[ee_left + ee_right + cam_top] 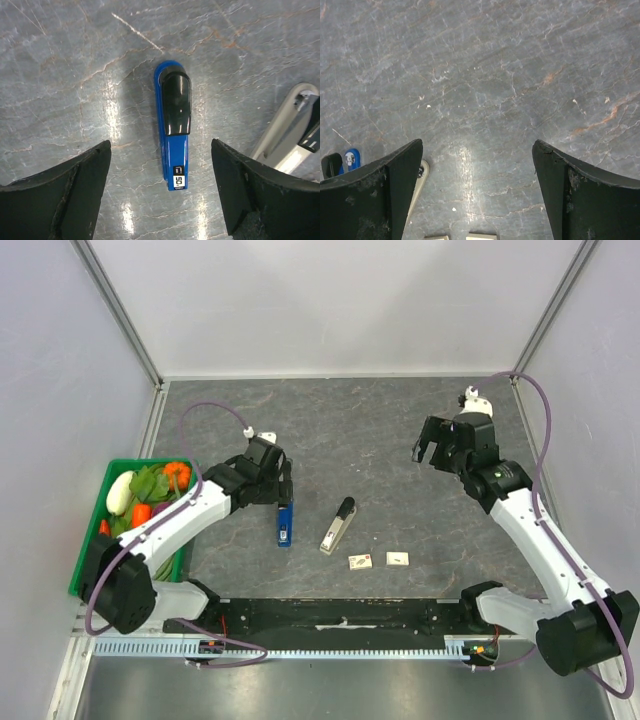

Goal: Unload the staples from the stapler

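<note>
— Which one are you after?
— The blue stapler [338,527]. It lies flat on the table [400,420] just below and left of the middle of the overhead frame, with its black cap pointing up.
— And your jaws?
— Both sets stand wide apart, with nothing in either. My left gripper [282,490] hangs straight over the blue stapler [172,130], which is the one I'm after. In that wrist view the grey one shows only at the right edge. My right gripper [428,448] is in the upper right, well apart from everything.
— So what makes the next move a good one?
— I judge the left should drop here rather than shift right. It should straddle the blue body across its narrow width so the body can't pivot. The right should come down and left to work the other end. I can't tell from these views where the staple tray releases.
— Any risks?
— The two staplers lie near each other, so a wide jaw could nudge the grey one. Two small pale boxes [361,561] sit just below and right of the grey one, and I'd keep the right arm's path above them.
</note>
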